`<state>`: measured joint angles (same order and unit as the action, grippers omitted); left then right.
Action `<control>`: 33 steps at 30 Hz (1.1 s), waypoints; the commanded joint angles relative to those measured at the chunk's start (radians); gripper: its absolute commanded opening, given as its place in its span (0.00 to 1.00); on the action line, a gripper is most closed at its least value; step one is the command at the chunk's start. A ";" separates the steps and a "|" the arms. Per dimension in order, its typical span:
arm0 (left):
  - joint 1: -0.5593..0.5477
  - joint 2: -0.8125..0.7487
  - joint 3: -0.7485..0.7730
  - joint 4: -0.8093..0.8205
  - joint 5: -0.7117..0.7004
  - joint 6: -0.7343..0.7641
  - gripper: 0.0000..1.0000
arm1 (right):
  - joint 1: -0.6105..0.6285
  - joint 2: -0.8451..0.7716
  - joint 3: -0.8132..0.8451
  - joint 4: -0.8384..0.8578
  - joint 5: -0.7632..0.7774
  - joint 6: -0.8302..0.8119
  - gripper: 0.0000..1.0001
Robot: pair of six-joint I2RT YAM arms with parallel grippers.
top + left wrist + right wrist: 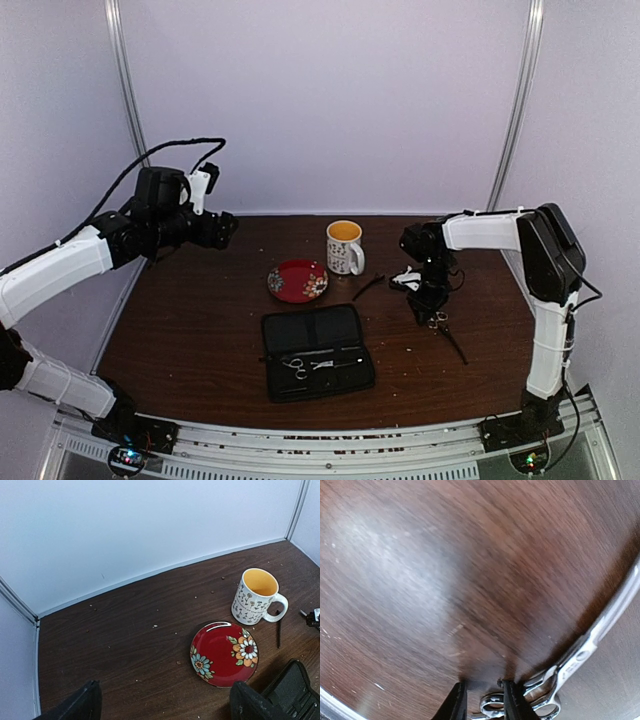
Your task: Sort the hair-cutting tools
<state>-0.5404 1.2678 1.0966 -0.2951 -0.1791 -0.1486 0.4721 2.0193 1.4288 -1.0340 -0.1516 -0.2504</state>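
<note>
Your right gripper [484,685] is down at the table [200,330], at 4 o'clock from the mug [345,247]. Its jaws are a narrow gap apart. One ring handle of the loose scissors [570,665] sits between the fingertips [512,700]. The wrist view is blurred, so you can't tell whether they're clamped on the ring or just straddling it. In the top view the blades run off toward 5 o'clock, flat on the wood.

Your left gripper [165,687] is up in the air at 10 o'clock from the red saucer [297,281], jaws spread wide, nothing between them.

The second scissors [300,365] lie inside the open black case [340,330], which is at 6 o'clock from the saucer. One thin black clip [368,288] lies on the table at 3 o'clock from the saucer, just below the mug handle, apart from both. The mug stands upright at 2 o'clock from the saucer.
</note>
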 commanded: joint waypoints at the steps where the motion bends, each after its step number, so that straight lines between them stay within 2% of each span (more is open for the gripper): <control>1: -0.001 0.005 0.036 0.016 0.024 0.001 0.91 | -0.047 -0.024 -0.001 -0.051 0.065 -0.023 0.26; 6: -0.001 0.002 0.037 0.016 0.024 -0.001 0.91 | -0.056 -0.049 0.053 -0.063 0.010 -0.044 0.27; 12: -0.001 0.001 0.039 0.012 0.029 0.000 0.91 | -0.057 -0.042 0.103 -0.067 0.014 -0.103 0.31; 20: -0.001 -0.002 0.043 0.008 0.040 -0.002 0.91 | -0.064 -0.011 0.134 -0.006 0.116 -0.171 0.45; 33: -0.001 -0.003 0.044 0.007 0.049 -0.002 0.91 | -0.070 0.107 0.221 -0.043 0.137 -0.230 0.46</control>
<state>-0.5404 1.2682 1.1072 -0.3153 -0.1486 -0.1490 0.4076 2.1078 1.6157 -1.0584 -0.0425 -0.4519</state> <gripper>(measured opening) 0.912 0.468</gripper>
